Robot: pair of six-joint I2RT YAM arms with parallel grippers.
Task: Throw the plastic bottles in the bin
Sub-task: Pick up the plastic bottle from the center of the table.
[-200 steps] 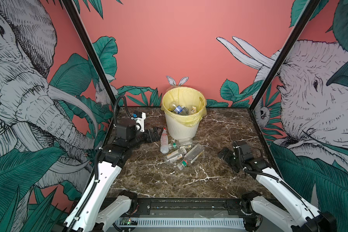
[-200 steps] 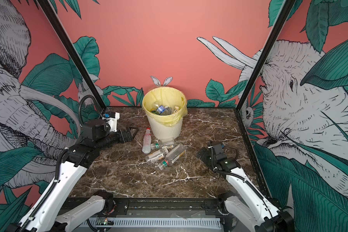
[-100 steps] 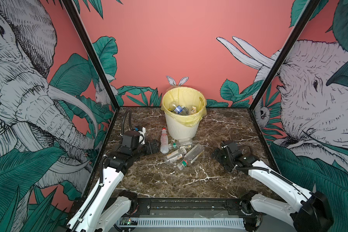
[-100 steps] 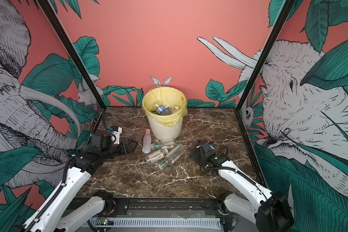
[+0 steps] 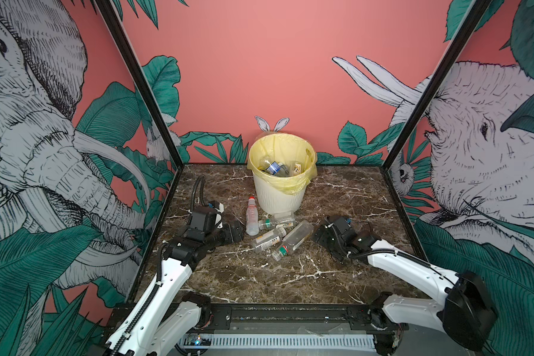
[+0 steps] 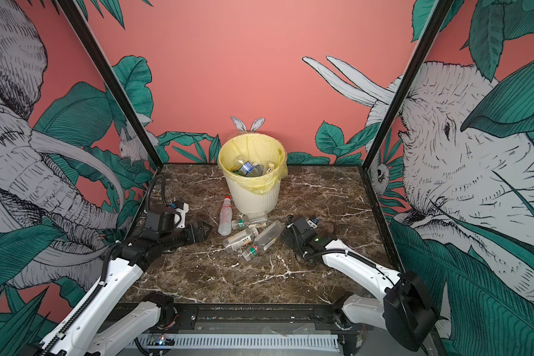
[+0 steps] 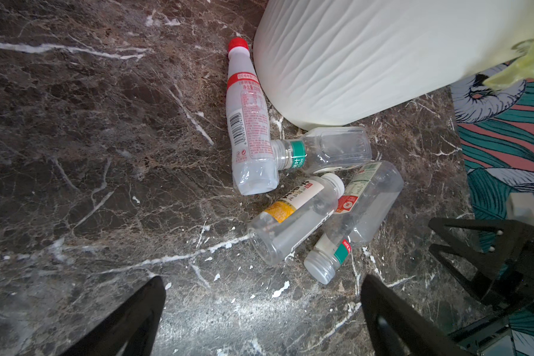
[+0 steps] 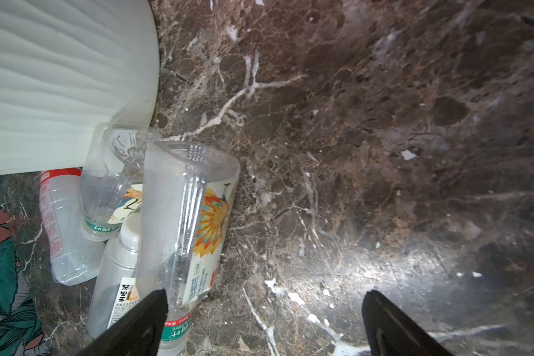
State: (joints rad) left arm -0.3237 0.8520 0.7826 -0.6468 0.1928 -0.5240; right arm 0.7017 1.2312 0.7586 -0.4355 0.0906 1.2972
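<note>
Since four small plastic bottles (image 5: 267, 239) lay bunched on the dark brown marble-patterned surface (image 5: 259, 277), right at the foot of the cream-white ribbed round bin (image 5: 279, 197), both arms reached in low from either side of the heap. The left pincer (image 7: 262, 282) was spread wide and empty, its gap facing the white-capped clear bottle with the yellow-and-white label (image 7: 293, 215), which looked like its likely pick. The right pincer (image 8: 265, 296) was likewise wide open and held nothing. The big square clear bottle with the green neck band (image 8: 179, 222) lay beside one of its fingers rather than between them, and whether that finger touched it could not be told. A milky red-capped bottle (image 7: 248, 123) lay alongside the bin's wall, and a short clear bottle with a green collar (image 7: 324, 148) lay against the bin's base, so those two probably needed more care to reach. The bin was lined with a pale yellow plastic bag (image 5: 295, 185) folded over its rim, and it already held several bottles, among them a blue-labelled one (image 5: 273, 168); it looked far from full. The four outside were yet to be thrown in.
</note>
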